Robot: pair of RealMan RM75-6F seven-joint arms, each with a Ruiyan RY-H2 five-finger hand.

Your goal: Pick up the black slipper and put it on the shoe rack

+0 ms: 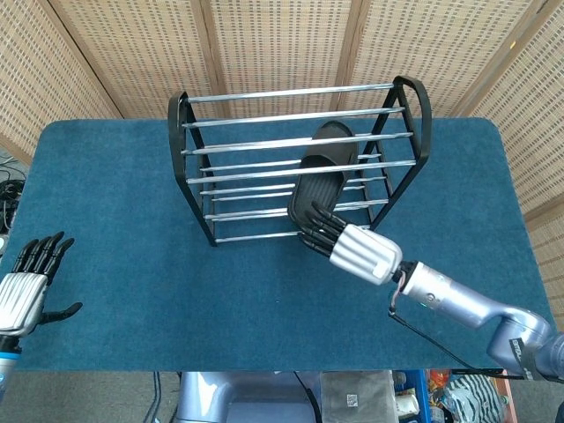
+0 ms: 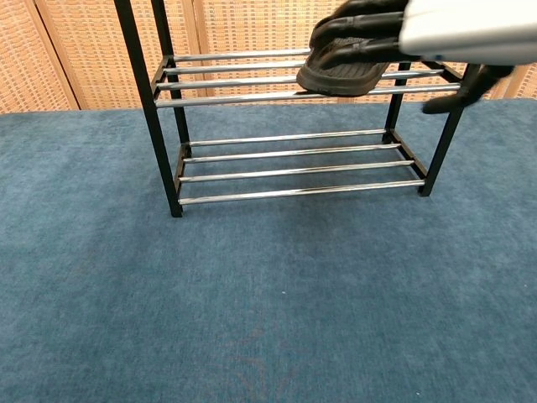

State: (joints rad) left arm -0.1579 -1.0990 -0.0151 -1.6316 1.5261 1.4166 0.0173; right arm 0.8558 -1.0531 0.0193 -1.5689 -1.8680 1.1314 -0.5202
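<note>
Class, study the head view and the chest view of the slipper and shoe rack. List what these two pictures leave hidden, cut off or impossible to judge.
- Chest view: the right hand is cut by the top and right edges; its wrist and arm are out of frame.
- Chest view: the shoe rack is cut off above the shelf bearing the black slipper.
- Head view: the slipper's near end hides behind the right hand's fingers, so contact cannot be judged.
- Head view: the left hand is partly cut by the left edge.

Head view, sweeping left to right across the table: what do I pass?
Left hand → shoe rack → black slipper lying on the rack's rails → right hand, then its arm running off to the lower right.
</note>
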